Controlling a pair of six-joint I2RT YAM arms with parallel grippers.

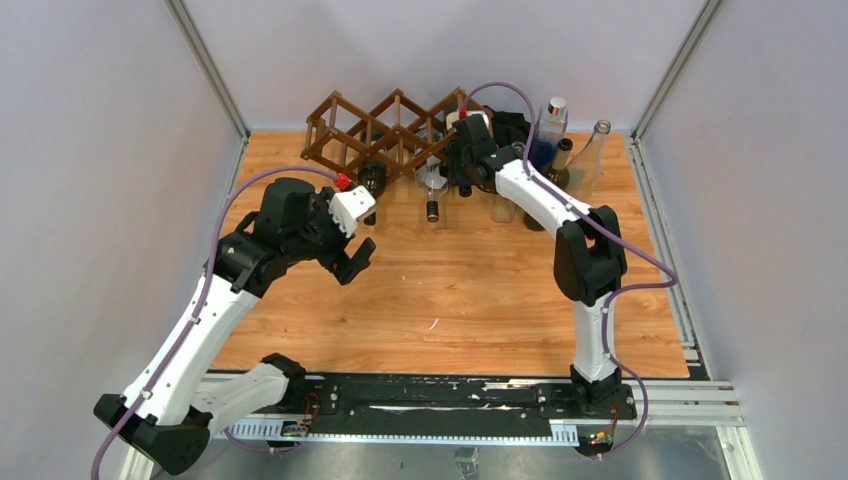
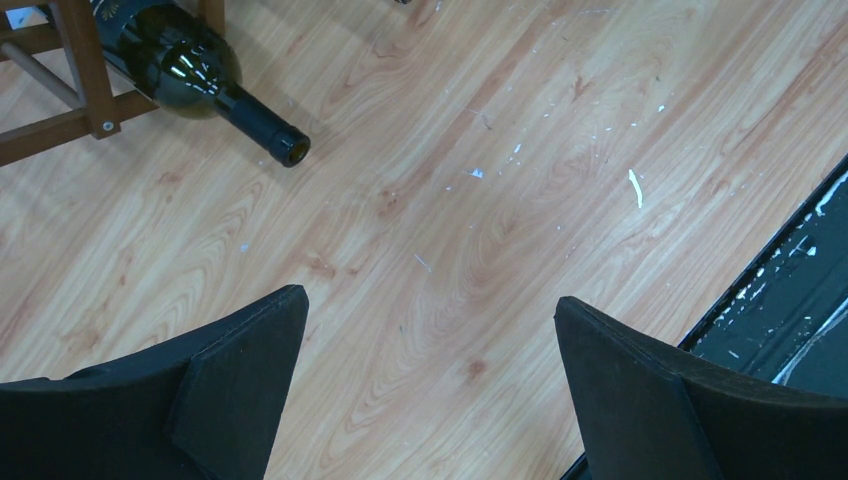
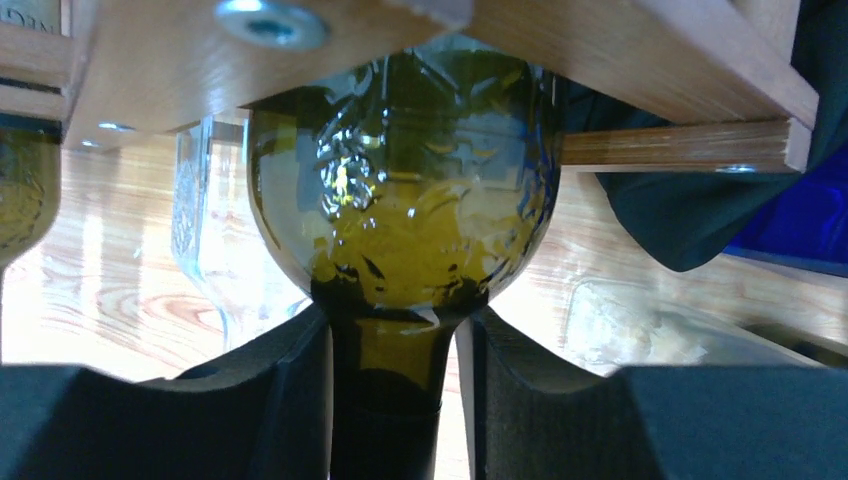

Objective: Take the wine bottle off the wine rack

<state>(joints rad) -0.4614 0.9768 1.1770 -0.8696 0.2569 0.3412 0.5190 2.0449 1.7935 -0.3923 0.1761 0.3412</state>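
The dark brown lattice wine rack [image 1: 385, 125] stands at the back of the table. An olive-green wine bottle [image 3: 400, 200] lies in one of its right cells, neck pointing out toward me under a rack slat [image 3: 620, 50]. My right gripper [image 1: 463, 165] is up against the rack, its jaws on either side of the bottle's neck [image 3: 400, 350]. The left pad touches the neck and a thin sliver of light shows at the right pad [image 3: 540, 400]. My left gripper [image 1: 352, 262] hovers wide open over bare wood [image 2: 430, 330] with nothing between its fingers.
A dark bottle [image 2: 180, 65] lies in the rack's left part [image 2: 85, 60], neck sticking out. A clear bottle [image 1: 432, 195] lies in a middle cell. Several bottles stand at the back right [image 1: 553, 125], close behind my right arm. A black rail [image 2: 790, 290] runs along the near edge.
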